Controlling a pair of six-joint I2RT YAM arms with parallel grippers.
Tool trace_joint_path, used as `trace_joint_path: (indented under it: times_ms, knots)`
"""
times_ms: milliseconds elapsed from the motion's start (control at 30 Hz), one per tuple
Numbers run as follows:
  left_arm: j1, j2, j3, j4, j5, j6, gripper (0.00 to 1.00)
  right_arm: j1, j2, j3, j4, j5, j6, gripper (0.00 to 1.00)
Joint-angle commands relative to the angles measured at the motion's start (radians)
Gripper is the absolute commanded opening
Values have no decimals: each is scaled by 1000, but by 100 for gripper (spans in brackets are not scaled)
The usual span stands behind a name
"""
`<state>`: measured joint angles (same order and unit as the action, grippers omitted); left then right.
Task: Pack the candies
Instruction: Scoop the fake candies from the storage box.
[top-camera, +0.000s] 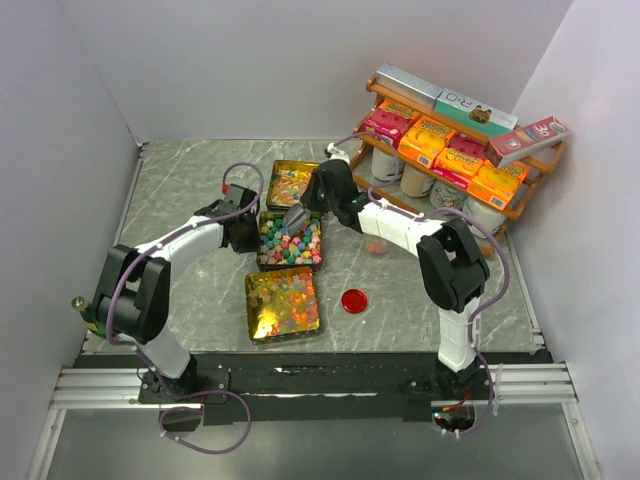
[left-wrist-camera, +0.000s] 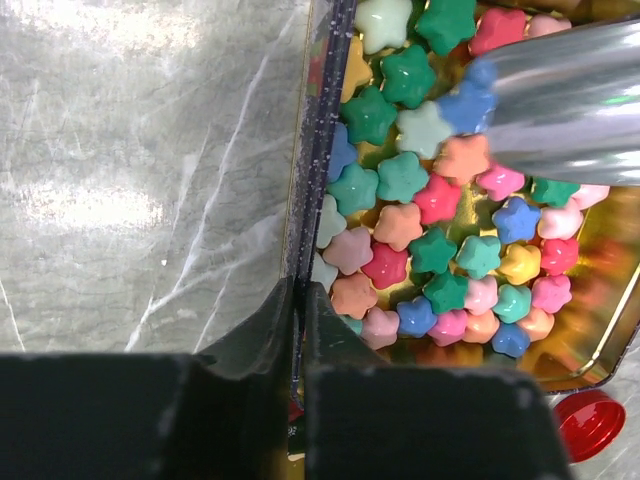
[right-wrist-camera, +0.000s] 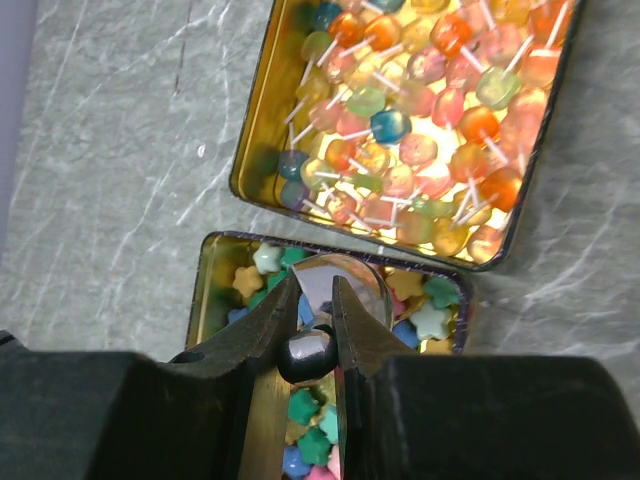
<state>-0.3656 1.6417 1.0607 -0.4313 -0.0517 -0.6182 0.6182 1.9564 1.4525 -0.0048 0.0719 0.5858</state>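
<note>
Now the job is scooping, with one arm steadying and the other digging. The left gripper (left-wrist-camera: 298, 305) has its fingers pinched nearly together on the left wall of the middle tin (left-wrist-camera: 312, 150), one finger inside and one outside, so the tin should not slide on the table (left-wrist-camera: 130, 200). The right gripper (right-wrist-camera: 314, 300) is clamped on the handle of a metal scoop (right-wrist-camera: 345, 280). Its bowl tilts down onto the star candies (left-wrist-camera: 420, 235) that fill this tin, toward the far end. To do it well, I judge the scoop should push low and shallow along the tin's floor toward the held wall. It should then level out before lifting, since these smooth stars will likely roll off a tilted bowl. The pinch wants to be firm while the scoop pushes, as the thin wall could twist. Mind the tin of lollipops (right-wrist-camera: 255, 130) just beyond and the tin of gummies (top-camera: 252, 305) just in front, where a spill would land. The red lid (top-camera: 354, 300) lies apart, to the right
</note>
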Motion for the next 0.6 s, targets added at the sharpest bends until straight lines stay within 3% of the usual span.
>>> trace_joint_path:
  times_ms: [0, 233, 567]
  knots:
    - [13, 44, 24, -37, -20, 20, 3, -9, 30, -29, -29, -32, 61, 0]
    - [14, 55, 28, -37, -10, 14, 1, -37, 42, -38, -142, -130, 135, 0]
    - [14, 41, 19, -35, -10, 5, 1, -38, 127, -37, -144, -256, 137, 0]
